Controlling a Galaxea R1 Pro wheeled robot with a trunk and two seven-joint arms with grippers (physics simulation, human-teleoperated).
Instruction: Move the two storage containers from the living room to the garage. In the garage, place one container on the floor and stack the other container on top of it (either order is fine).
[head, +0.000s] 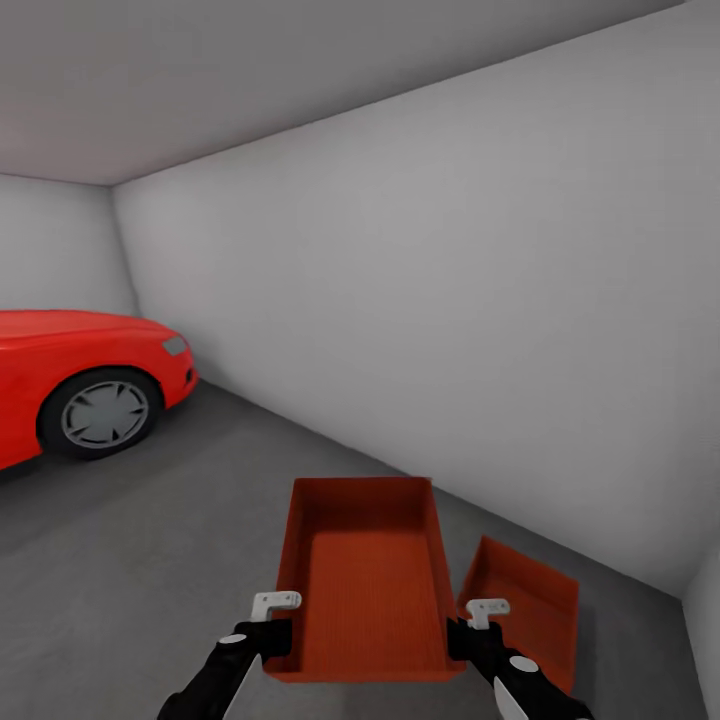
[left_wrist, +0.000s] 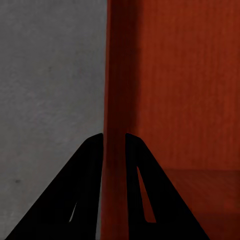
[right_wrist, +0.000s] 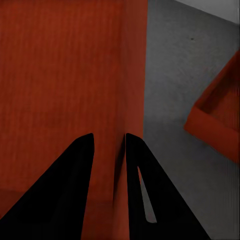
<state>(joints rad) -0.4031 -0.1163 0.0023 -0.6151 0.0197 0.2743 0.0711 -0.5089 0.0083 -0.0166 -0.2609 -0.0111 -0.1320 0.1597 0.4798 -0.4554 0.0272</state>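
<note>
I am holding an orange-red open-top rectangular bin over the dark grey concrete floor: my left gripper is clamping its left wall, my right gripper its right wall. A second identical orange-red bin is sitting, apparently on the floor, just right of it, near the white wall. A red car is standing well apart.

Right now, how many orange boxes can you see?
2. One box is held up between the left hand and right hand. The other box sits on the grey floor by the wall, right of it.
</note>
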